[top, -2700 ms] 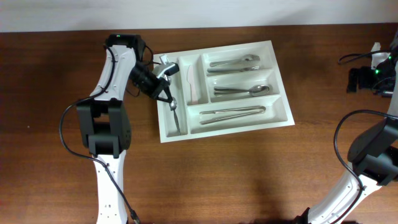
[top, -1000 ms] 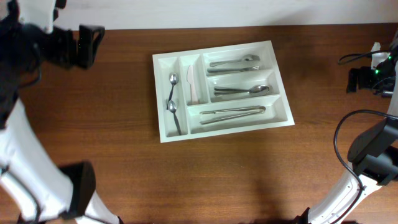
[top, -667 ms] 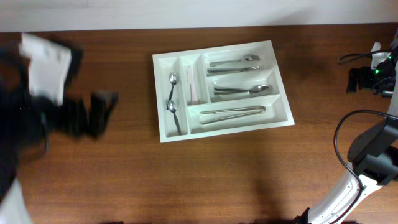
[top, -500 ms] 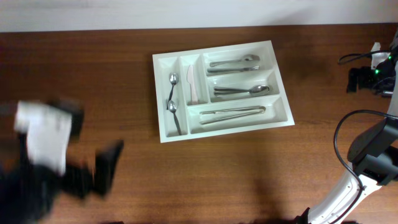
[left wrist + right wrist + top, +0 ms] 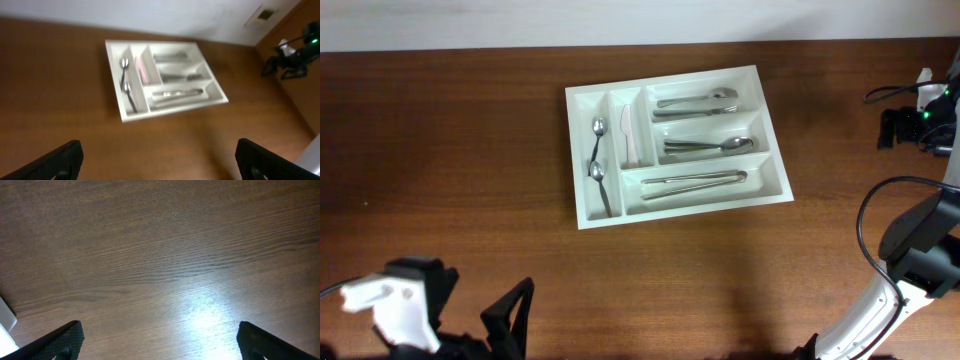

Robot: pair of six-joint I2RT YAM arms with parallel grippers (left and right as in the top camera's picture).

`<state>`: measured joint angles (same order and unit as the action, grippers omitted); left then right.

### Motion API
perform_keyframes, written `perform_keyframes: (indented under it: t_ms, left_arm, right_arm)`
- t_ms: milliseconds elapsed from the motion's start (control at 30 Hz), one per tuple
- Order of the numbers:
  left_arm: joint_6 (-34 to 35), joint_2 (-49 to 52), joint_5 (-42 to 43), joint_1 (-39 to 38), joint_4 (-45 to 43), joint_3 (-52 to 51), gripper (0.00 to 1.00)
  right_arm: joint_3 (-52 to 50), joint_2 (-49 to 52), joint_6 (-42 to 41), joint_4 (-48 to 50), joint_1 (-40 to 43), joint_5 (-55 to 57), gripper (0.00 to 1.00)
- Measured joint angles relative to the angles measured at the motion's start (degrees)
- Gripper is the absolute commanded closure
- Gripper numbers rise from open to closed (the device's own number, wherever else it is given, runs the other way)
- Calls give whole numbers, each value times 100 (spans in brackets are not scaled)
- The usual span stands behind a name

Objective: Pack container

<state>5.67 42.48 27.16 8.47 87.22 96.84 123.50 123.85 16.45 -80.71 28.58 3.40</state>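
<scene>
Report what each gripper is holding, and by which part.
Nothing is held. The left gripper and the right gripper are both open with nothing between their fingers, and the left one is well clear of the container.

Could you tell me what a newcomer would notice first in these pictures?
The white container in the middle of the dark wooden table stands out, its compartments holding metal cutlery, with two small spoons in the leftmost narrow one. The left gripper hangs open at the lower left of the overhead view, well clear of the container.
</scene>
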Motion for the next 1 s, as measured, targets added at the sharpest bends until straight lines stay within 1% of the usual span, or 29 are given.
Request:
perform_keyframes:
  t_ms: [200,333,433,567,733,900,1000]
  left_arm:
    - [153,0,-2,0,798,-542,1]
    - [94,0,-7,0,881,-636,1]
    - [-214,-2,-11,0,780,-636,1]
    - [-750,-2,-20,0,348,-636,1]
    - [-1095,-17,-61,0,-221,-787,1]
    - [-1429,-55,-90,0,-984,-1423,1]
    - [-1532,-116,-81,-2,-1709,-2100,1]
  right_arm:
    - [0,0,0,0,0,0,1]
    - [0,0,-2,0,0,0,1]
    - [0,0,-2,2,0,0,1]
    - [0,0,0,0,0,0,1]
    - [0,0,-2,0,0,2,2]
    - [0,0,2,0,0,0,1]
    - [0,0,-2,0,0,0,1]
